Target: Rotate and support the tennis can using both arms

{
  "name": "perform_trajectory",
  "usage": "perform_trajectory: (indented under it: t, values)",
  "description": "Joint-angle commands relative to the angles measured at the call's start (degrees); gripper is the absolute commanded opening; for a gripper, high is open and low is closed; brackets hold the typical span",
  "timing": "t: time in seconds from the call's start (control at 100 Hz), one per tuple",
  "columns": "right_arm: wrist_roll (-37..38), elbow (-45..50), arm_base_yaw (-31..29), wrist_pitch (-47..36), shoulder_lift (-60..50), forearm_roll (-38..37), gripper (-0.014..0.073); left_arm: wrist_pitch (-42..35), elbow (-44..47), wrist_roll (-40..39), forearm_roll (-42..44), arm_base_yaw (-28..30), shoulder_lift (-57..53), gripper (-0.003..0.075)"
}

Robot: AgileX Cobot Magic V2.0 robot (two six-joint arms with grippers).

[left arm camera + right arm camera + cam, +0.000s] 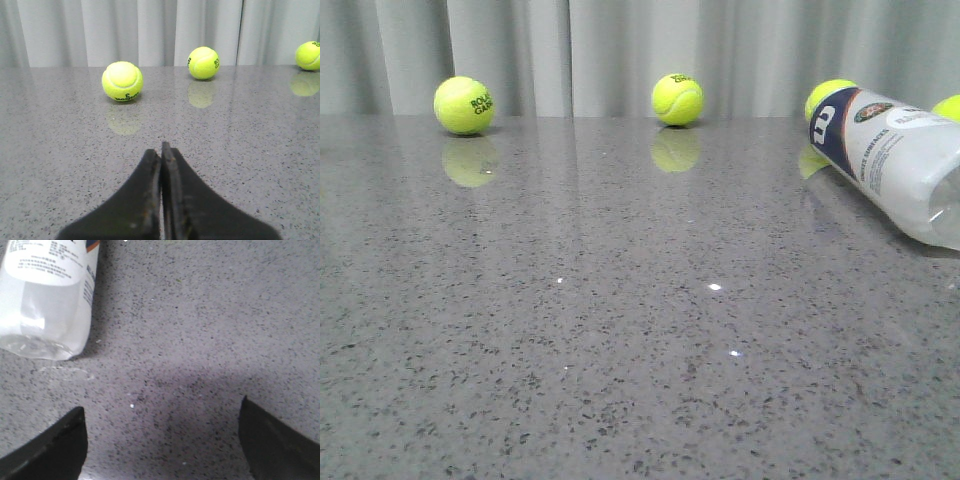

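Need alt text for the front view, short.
A tennis can lies on its side at the right edge of a grey speckled table, partly cut off by the frame. Two tennis balls sit along the far edge by a pale curtain; two more peek from behind the can. No arms are visible.

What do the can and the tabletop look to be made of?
Can: apparently clear plastic under a glossy white printed label; its bare end shows see-through in the right wrist view. Tabletop: looks like polished speckled grey stone or a stone-look composite; it mirrors the balls.
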Motion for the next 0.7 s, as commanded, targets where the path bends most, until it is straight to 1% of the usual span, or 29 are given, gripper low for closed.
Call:
perform_trajectory:
  t: [0.0, 0.19, 0.3, 0.49, 0.69]
  values:
    - [-0.31, -6.35, -0.1, 0.21, 4.22, 3.06, 0.0631, -4.55, 2.53, -0.03, 0.03, 0.12, -1.77, -0.0019]
    - [-2.68, -16.69, -0.1, 6.31, 14.08, 12.32, 0.0631, -4.55, 2.53, -0.03, 0.03, 0.12, -1.77, -0.0019]
    - [-2.68, -21.48, -0.1, 8.82, 19.58, 15.65, 0.0631, -4.55, 2.53, -0.03, 0.03, 0.12, -1.77, -0.0019]
    - [-2.68, -27.55, 0.33, 8.89, 29.07, 19.93, 0.0631, -4.55, 2.53, -0.03, 0.03, 0.12, -1.77, -0.0019]
    - [-2.68, -31.97, 1.19, 7.74, 39.0, 22.68, 0.0631, -4.55, 2.53, -0.03, 0.03, 0.12, -1.77, -0.0019]
